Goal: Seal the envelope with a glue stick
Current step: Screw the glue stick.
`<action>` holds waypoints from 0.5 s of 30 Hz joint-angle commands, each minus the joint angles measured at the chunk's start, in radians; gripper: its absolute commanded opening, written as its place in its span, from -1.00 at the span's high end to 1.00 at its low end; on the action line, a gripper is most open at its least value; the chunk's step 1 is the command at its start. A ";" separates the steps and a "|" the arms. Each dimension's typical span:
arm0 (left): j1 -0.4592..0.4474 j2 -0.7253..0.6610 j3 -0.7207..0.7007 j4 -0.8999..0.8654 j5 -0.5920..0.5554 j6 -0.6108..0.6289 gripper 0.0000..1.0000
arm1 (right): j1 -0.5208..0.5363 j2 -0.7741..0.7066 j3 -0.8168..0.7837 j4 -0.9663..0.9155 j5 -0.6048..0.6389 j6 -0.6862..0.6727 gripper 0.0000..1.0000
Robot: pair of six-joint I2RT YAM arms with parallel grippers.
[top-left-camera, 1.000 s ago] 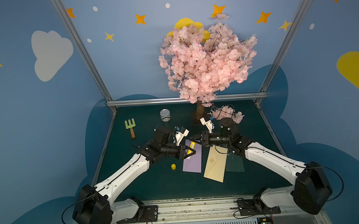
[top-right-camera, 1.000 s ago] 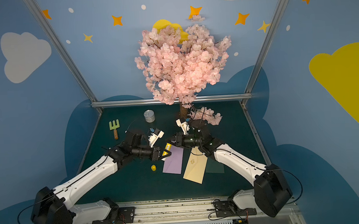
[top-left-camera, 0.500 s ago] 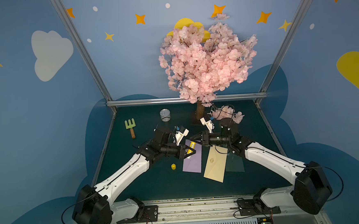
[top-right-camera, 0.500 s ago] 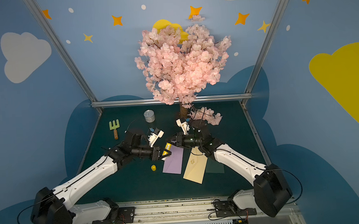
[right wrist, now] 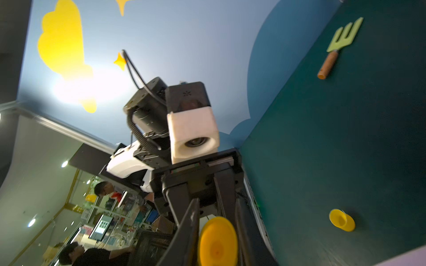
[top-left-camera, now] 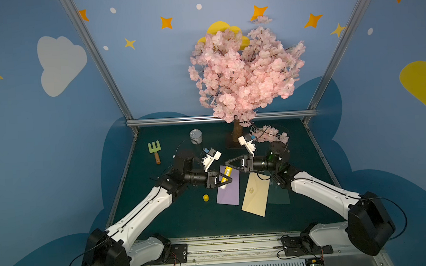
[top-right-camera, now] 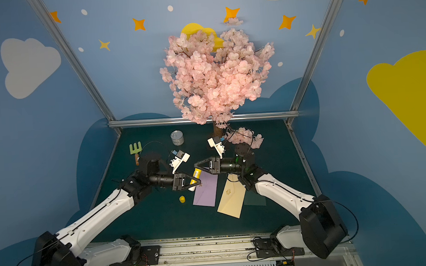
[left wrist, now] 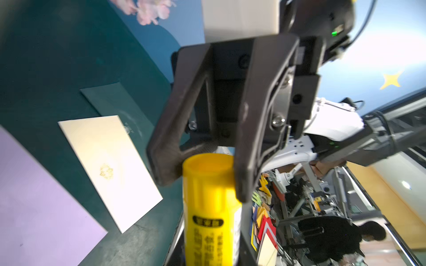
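Both pincers pinched the glue stick (top-left-camera: 226,173) in the air over the lilac envelope (top-left-camera: 229,192): left pincer (top-left-camera: 227,181) on its lower body, right pincer (top-left-camera: 230,166) on its far end, long axis tilted between them.

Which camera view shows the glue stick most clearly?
The left wrist view: the glue stick is close and large there, showing its yellow body and printed label. In both top views it is small and far away. The right wrist view shows only its round yellow end.
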 commanded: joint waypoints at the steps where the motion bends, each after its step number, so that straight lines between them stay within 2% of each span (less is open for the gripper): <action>1: 0.009 -0.004 -0.013 0.160 0.114 -0.105 0.95 | 0.018 -0.014 -0.019 0.306 -0.174 0.090 0.79; 6: 0.010 -0.014 -0.019 0.240 0.195 -0.166 0.95 | 0.015 0.017 -0.031 0.471 -0.209 0.181 0.77; 7: 0.011 -0.018 -0.020 0.239 0.203 -0.167 0.95 | 0.014 0.021 -0.030 0.482 -0.212 0.190 0.62; 8: 0.011 -0.024 -0.019 0.216 0.196 -0.151 0.95 | 0.011 0.021 -0.032 0.474 -0.203 0.190 0.37; 10: 0.012 -0.037 -0.007 0.107 0.150 -0.073 0.95 | 0.005 0.009 -0.030 0.402 -0.177 0.158 0.06; 13: 0.013 -0.054 0.007 -0.018 0.055 0.013 0.95 | 0.012 -0.031 -0.015 0.177 -0.139 0.035 -0.20; 15: 0.012 -0.062 0.001 -0.034 0.010 0.032 0.95 | 0.022 -0.054 0.005 0.001 -0.107 -0.060 -0.26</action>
